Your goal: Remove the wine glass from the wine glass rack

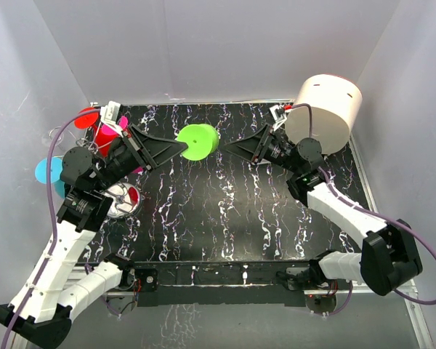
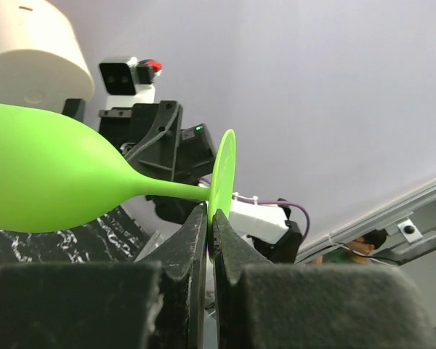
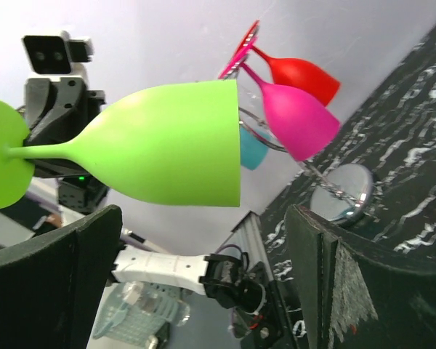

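While I look down from above, my left pincer is clamped on the foot of the green wine glass. The glass hangs upside down in the air over the dark marbled table, well apart from the wine glass rack at the left edge. My right pincer faces the bowl from the other side, with a cream cylinder behind it.

From my left wrist, the two fingers press together on the rim of the thin foot disc. The stem is upright and the bowl points down, to the left in this view.

From my right wrist, my fingers stand wide apart and hold nothing; the green bowl hangs just above the gap between them. Beyond it the rack carries a pink glass, a red glass and a blue glass.
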`<state>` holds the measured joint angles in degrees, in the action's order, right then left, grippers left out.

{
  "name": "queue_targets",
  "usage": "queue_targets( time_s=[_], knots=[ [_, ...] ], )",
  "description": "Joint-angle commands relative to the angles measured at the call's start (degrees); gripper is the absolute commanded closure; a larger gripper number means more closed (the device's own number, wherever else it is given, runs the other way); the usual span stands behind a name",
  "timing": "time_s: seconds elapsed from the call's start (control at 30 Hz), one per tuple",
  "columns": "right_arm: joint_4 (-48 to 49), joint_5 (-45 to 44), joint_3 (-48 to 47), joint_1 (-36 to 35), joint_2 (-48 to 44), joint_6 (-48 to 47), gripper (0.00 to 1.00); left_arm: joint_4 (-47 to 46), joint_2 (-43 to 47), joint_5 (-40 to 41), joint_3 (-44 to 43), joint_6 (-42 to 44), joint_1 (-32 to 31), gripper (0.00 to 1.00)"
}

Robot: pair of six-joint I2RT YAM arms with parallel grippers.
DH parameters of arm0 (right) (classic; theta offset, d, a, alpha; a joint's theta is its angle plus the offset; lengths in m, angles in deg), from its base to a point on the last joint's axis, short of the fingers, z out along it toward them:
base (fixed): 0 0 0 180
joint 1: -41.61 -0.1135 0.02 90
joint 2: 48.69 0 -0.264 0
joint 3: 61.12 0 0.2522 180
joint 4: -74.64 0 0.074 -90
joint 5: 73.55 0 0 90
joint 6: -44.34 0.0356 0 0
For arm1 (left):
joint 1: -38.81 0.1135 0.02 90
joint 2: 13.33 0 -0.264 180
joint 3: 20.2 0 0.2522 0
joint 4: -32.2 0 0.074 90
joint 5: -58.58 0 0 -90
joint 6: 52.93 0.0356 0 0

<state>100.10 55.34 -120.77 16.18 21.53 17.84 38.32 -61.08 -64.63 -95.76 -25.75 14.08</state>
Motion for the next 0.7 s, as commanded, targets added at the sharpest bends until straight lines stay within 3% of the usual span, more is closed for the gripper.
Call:
queue_targets(
  time_s=[0.0,0.3,0.67],
  knots=[
    [18.80,3.64,-0.03,-0.44,1.87,10.51,0.06,-10.17,0.98,0.06,1.37,-4.80,-0.23,1.00],
    [24.81,2.34,-1.60,-1.18,3.12,15.20,0.06,-21.85,0.34,-1.06,5.83,-11.72,-0.23,1.00],
    [36.20,0.91,-1.73,-1.20,3.26,23.96,0.30,-27.64,0.74,-0.39,9.51,-15.16,-0.22,1.00]
  ],
)
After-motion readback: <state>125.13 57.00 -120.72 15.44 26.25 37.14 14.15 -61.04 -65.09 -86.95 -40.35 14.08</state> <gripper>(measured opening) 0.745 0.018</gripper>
